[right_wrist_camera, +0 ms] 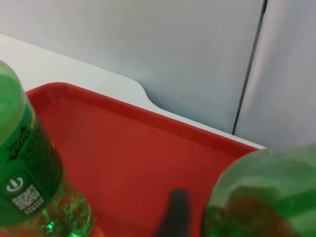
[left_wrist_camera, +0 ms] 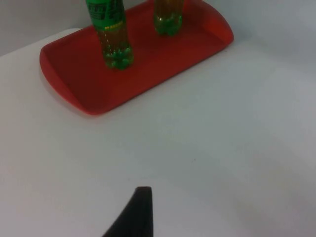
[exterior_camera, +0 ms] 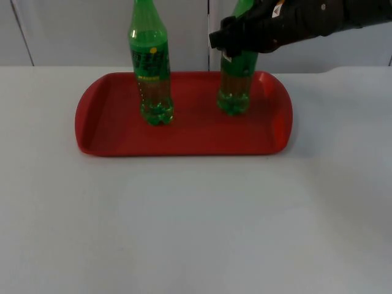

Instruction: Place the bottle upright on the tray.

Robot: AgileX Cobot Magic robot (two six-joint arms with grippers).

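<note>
1. White table top runs back to a grey partition wall; a red tray lies across the far half of it.
2. One green soda bottle stands upright on the tray's left part, free of any gripper.
3. A second green bottle stands upright on the tray's right part, its base apparently down on the red surface, well apart from the first.
4. Right gripper is opening around this second bottle's upper body, just under the neck.
5. Left gripper waits over bare table, near the tray; I cannot tell how its fingers stand.
6. Judged from this, the placing is nearly done. To finish well: confirm the base sits flat, keep spreading the fingers slowly and evenly, then lift straight up so nothing nudges the bottle sideways.
7. Risk: a sideways pull could topple the tall, narrow bottle toward the tray's rim.
</note>
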